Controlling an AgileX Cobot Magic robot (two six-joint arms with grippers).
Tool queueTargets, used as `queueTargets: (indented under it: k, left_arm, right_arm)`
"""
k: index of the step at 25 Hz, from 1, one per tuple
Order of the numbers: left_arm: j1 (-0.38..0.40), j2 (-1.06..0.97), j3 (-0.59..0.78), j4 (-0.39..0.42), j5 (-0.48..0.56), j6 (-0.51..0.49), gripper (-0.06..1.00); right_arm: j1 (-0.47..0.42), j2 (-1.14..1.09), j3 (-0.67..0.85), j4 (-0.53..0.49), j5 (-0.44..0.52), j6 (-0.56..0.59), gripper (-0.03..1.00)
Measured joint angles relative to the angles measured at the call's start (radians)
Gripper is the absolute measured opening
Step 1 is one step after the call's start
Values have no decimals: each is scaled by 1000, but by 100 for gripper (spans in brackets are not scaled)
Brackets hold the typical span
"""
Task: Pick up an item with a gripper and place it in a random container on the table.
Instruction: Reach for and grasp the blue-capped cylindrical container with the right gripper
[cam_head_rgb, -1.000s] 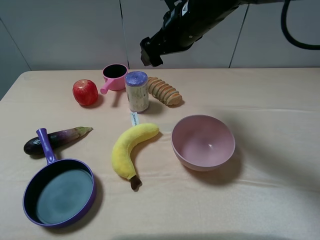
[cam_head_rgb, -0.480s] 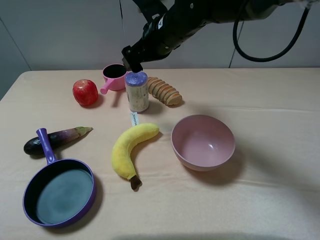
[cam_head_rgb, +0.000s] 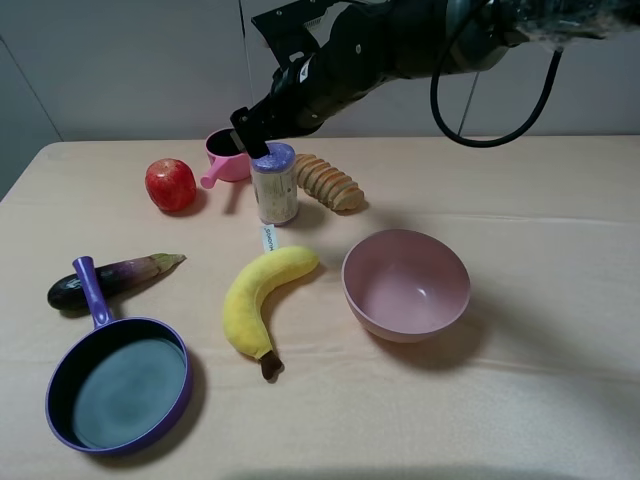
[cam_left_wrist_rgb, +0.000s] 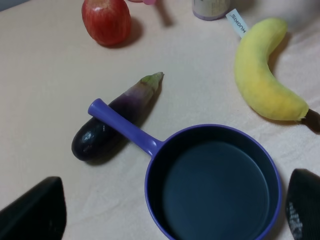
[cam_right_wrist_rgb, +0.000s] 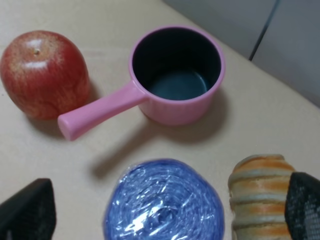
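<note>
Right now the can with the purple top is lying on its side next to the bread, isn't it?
Not quite. The can is standing upright, not lying on its side, with its purple top facing up. It is indeed next to the bread. The exterior high view shows this most clearly.

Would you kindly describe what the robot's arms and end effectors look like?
The right arm is bulky and black, with a small pale sticker and a thick black cable looping off it. The right end effector and left end effector have black fingers with finely dotted pads.
</note>
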Motion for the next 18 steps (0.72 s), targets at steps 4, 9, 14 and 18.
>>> queueTargets:
  k: [4, 9, 14, 18]
  left_arm:
    - [0, 0, 0, 0, 0, 0, 88]
    - [0, 0, 0, 0, 0, 0, 88]
    - [0, 0, 0, 0, 0, 0, 88]
    - [0, 0, 0, 0, 0, 0, 88]
  right_arm:
    - [0, 24, -2, 14, -13, 0, 69]
    - [0, 56, -1, 18, -15, 0, 69]
    - [0, 75, -1, 20, -39, 0, 69]
    - [0, 84, -1, 20, -52, 0, 69]
